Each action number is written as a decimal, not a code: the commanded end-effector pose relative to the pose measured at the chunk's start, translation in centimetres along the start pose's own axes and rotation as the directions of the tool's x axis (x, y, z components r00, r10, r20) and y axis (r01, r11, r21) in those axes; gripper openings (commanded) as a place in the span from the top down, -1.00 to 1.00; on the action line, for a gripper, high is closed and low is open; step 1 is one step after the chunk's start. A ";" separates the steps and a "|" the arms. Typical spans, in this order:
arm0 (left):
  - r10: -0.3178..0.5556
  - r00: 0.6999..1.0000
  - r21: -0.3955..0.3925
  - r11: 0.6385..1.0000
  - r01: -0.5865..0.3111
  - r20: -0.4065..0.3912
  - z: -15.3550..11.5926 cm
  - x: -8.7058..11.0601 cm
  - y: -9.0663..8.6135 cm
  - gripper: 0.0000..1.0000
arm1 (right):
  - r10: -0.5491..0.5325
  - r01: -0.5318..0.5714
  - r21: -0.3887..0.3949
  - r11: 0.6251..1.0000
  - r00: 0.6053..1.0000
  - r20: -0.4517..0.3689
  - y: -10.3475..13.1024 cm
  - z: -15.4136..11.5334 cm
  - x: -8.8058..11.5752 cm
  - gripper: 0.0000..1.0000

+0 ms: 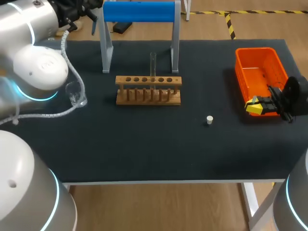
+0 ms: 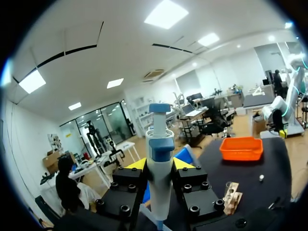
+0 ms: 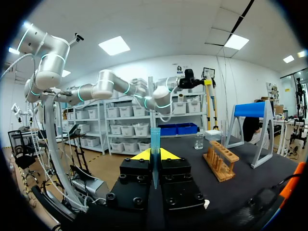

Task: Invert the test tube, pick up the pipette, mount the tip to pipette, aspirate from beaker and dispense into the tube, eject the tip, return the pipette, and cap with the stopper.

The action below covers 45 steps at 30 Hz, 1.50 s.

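Note:
My left gripper is shut on a white and blue pipette, held upright between its yellow-tipped fingers; in the head view this gripper is hidden at the back left. My right gripper hovers over the near end of the orange bin. It is shut on a clear blue pipette tip that stands up between its fingers. A glass test tube stands upright in the wooden rack. The beaker sits left of the rack. A small white stopper lies on the mat, right of the rack.
A blue-topped grey stand straddles the back of the black mat behind the rack. My left arm's white links and a cable loop hang over the left side near the beaker. Open mat lies in front of the rack.

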<state>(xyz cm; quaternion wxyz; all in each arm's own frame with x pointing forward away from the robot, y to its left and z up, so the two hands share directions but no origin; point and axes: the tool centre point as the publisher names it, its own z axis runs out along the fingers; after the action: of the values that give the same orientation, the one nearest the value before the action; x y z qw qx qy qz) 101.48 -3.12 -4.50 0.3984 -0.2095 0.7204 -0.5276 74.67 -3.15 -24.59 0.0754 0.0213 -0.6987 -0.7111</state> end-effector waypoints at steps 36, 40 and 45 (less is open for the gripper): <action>0.130 0.501 0.166 0.986 0.028 -0.855 -9.9 13.7 -8.2 1.00 | 0.000 0.000 0.001 1.000 1.000 0.000 0.0 0.0 0.1 1.00; 0.080 0.612 0.129 0.991 0.036 -0.787 -11.4 16.0 -9.7 1.00 | 0.000 0.000 0.001 1.000 1.000 0.000 0.0 0.0 0.1 1.00; 0.023 0.722 0.084 0.995 0.048 -0.692 -12.1 18.2 -10.8 1.00 | 0.000 0.000 0.001 1.000 1.000 0.000 0.0 0.0 0.1 1.00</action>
<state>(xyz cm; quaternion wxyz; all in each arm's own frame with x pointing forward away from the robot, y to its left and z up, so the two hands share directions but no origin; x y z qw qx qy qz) 81.98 -12.40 0.50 -0.0331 0.1393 0.7891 -0.5974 74.67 -3.14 -24.59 0.0755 0.0213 -0.6987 -0.7111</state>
